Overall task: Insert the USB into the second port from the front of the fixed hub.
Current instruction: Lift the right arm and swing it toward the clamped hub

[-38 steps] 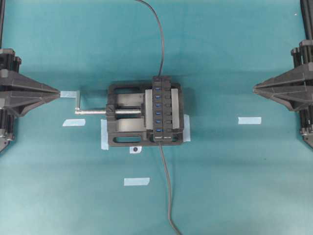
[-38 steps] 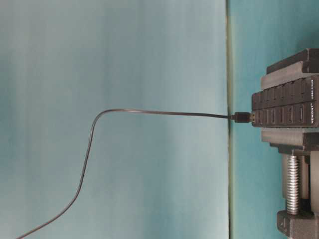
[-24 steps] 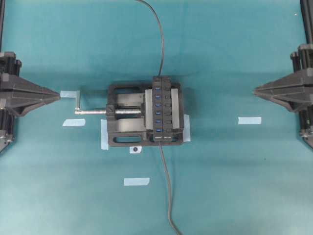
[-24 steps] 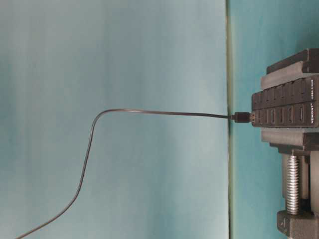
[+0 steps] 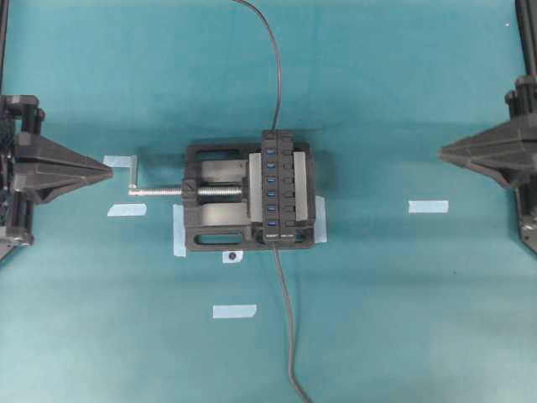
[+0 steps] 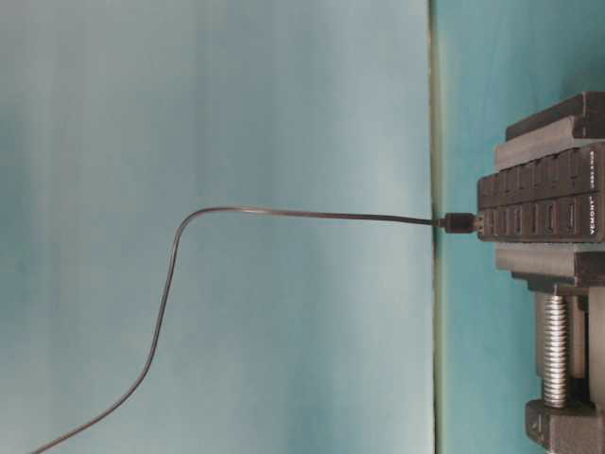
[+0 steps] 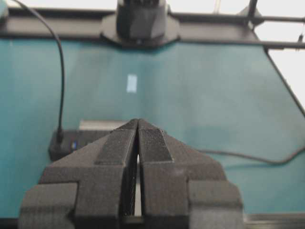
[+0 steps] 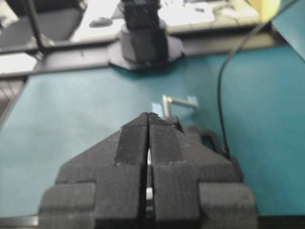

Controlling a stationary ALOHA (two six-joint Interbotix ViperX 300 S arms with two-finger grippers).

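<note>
Two claws, both pressed together and empty; left claw (image 5: 105, 170) sits at the left edge and right claw (image 5: 445, 153) at the right, each well apart from the work, so no grasp has started. The fixed hub (image 5: 281, 186) is mid-worktop (image 5: 403, 319), clamped in the vise (image 5: 210, 220) with its blue ports facing up; likely so it won't shift under insertion force. The USB (image 5: 275, 124) plug touches the hub's far end, its cable trailing far; whether it's seated there can't be told. A grey cable (image 5: 285, 319) exits the near end.
</note>
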